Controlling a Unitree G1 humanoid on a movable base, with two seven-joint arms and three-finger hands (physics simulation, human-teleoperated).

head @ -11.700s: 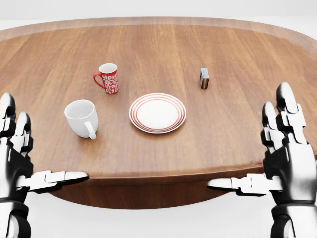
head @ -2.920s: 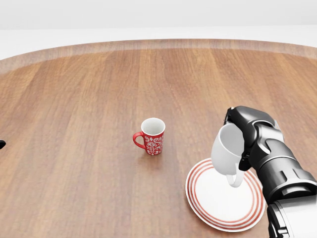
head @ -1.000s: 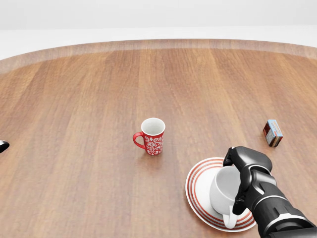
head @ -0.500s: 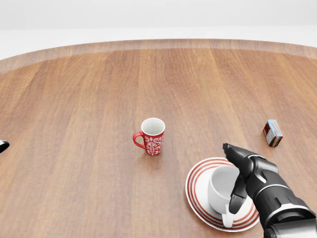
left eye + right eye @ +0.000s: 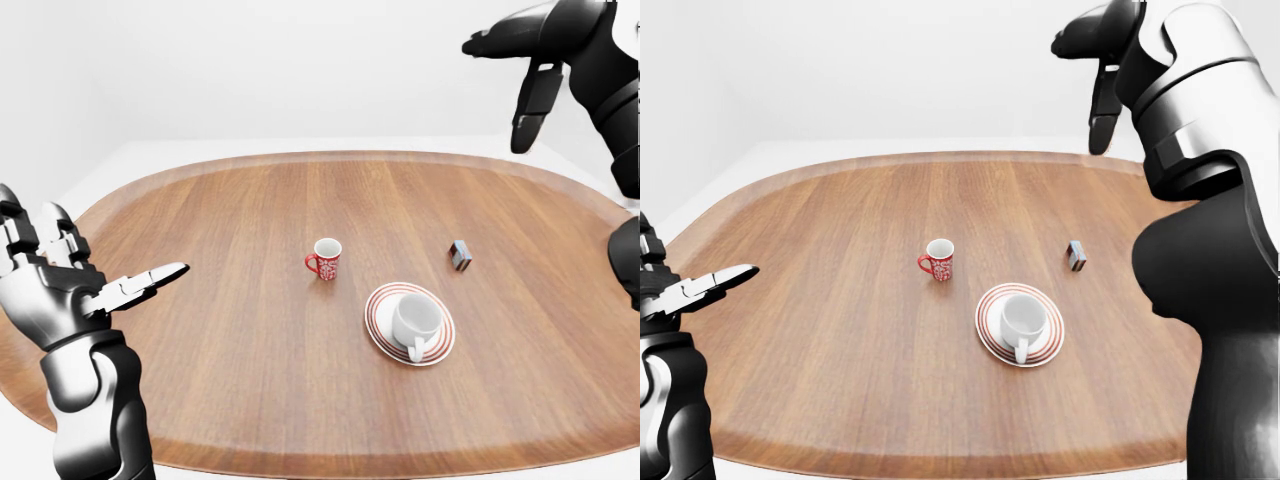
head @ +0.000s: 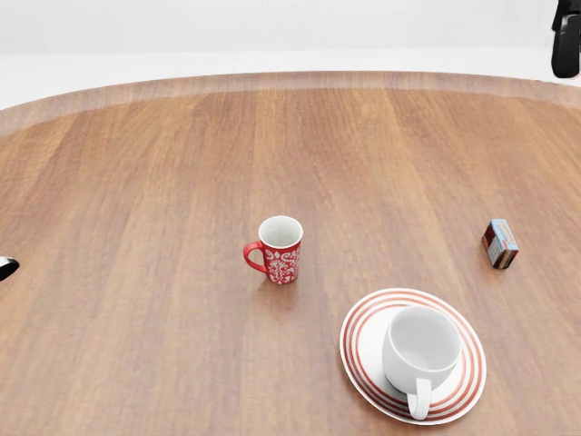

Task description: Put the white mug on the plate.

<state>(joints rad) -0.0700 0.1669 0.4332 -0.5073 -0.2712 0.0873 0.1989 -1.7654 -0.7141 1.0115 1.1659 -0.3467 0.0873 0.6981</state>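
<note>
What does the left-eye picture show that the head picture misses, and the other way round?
Only the left-eye view shows both robot hands whole: the left hand open at the left edge, the right hand raised high and open, plus more of the table's outline. Only the head view shows close detail, such as the white mug's handle pointing to the bottom edge. Both show the mug upright on the striped plate, the red mug and the small box.

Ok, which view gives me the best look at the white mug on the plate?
The head view: the white mug is largest there, upright on the plate, handle toward the bottom edge. Both eye views show the same mug smaller, mid-table, with nothing in the way.
</note>
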